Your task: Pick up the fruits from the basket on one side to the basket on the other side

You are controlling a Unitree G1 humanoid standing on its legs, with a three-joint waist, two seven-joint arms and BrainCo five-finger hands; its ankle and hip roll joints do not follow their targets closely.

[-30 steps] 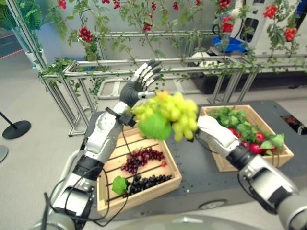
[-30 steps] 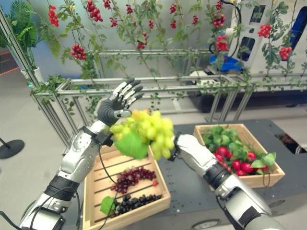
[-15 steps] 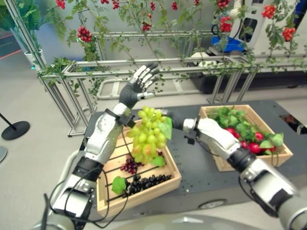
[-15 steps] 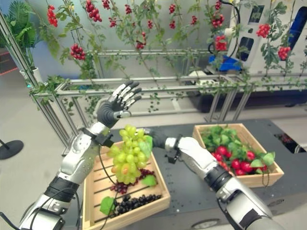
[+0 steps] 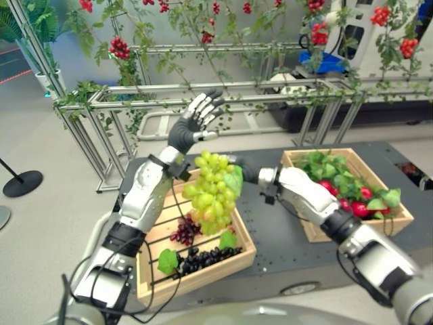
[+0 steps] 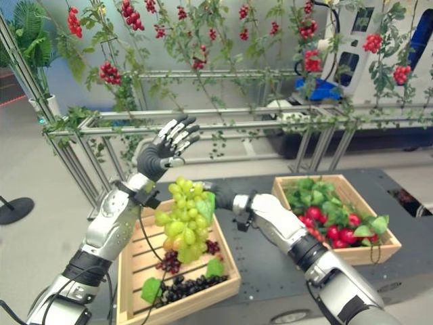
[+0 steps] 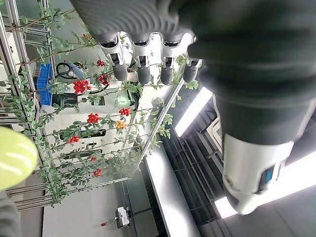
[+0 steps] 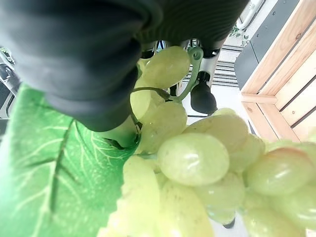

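metal trellis (image 5: 270,91) with vines, grey floor (image 5: 40,223)

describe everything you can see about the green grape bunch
The green grape bunch is a full cluster of pale yellow-green, glossy grapes, a few tinged amber, with a broad green leaf at its top. It hangs upright and narrows downward, held at the stem end by the right hand, whose fingers curl around it. It hangs over the left wooden basket, its tip over the red grapes lying inside; whether it touches them cannot be told.

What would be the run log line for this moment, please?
right hand: shut on green grapes | grapes: hanging over left basket | left hand: open, raised | right basket: red fruits
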